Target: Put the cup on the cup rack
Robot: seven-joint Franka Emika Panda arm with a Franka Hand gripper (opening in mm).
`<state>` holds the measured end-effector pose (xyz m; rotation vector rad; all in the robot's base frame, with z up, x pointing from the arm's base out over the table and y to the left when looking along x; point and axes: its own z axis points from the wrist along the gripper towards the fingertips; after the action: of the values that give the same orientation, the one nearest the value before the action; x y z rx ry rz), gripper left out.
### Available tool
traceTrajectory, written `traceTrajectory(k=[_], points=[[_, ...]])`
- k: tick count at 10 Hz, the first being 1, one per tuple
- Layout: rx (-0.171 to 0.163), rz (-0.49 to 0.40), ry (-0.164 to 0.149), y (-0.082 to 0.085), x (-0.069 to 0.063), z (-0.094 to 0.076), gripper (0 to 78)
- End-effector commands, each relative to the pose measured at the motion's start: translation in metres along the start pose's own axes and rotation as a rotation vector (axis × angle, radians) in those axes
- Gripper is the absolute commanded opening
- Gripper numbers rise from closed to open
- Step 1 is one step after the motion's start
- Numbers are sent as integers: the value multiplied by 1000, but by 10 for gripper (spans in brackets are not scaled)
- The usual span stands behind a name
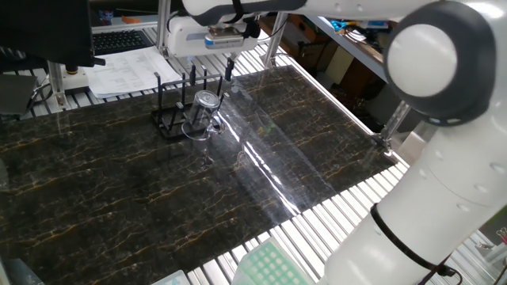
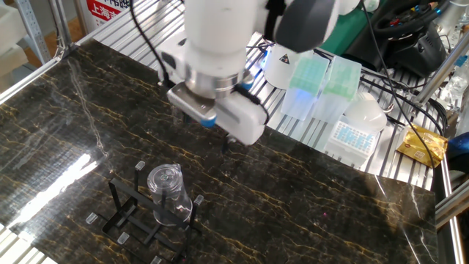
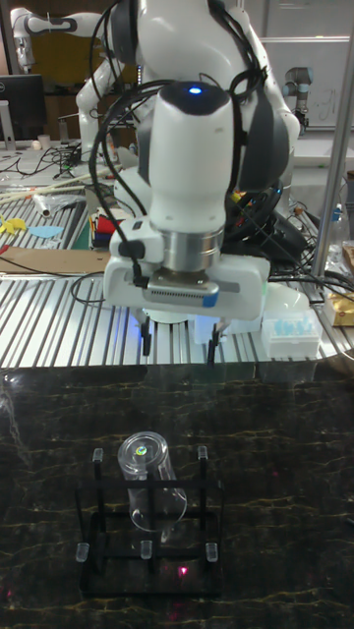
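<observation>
The cup [image 3: 147, 480] is a clear glass mug resting tilted on the cup rack [image 3: 208, 558], a black wire stand with thin upright pegs. The other views show the cup [image 1: 205, 115] [image 2: 168, 192] on the rack [image 1: 165, 120] [image 2: 126, 214] too. My gripper [image 3: 181, 344] hangs open and empty above and behind the rack, well apart from the cup. Its two dark fingers [image 3: 146, 340] point down at the table. In one fixed view the gripper [image 1: 211, 70] sits just over the rack's far pegs.
Papers [image 1: 127, 67] and a keyboard lie on the slatted bench behind the rack. Pipette tip boxes [image 2: 315, 86] and a yellow packet [image 2: 421, 147] sit past the dark marble table's [image 2: 308, 191] far edge. A metal post [image 1: 57, 87] stands at the left.
</observation>
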<state>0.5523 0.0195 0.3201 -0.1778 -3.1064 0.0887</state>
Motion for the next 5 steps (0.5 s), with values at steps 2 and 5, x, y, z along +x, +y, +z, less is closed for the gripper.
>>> traceTrajectory(k=[2, 5], points=[[39, -40, 25, -2, 10, -9, 774], [31, -67, 43, -8, 16, -18, 774]])
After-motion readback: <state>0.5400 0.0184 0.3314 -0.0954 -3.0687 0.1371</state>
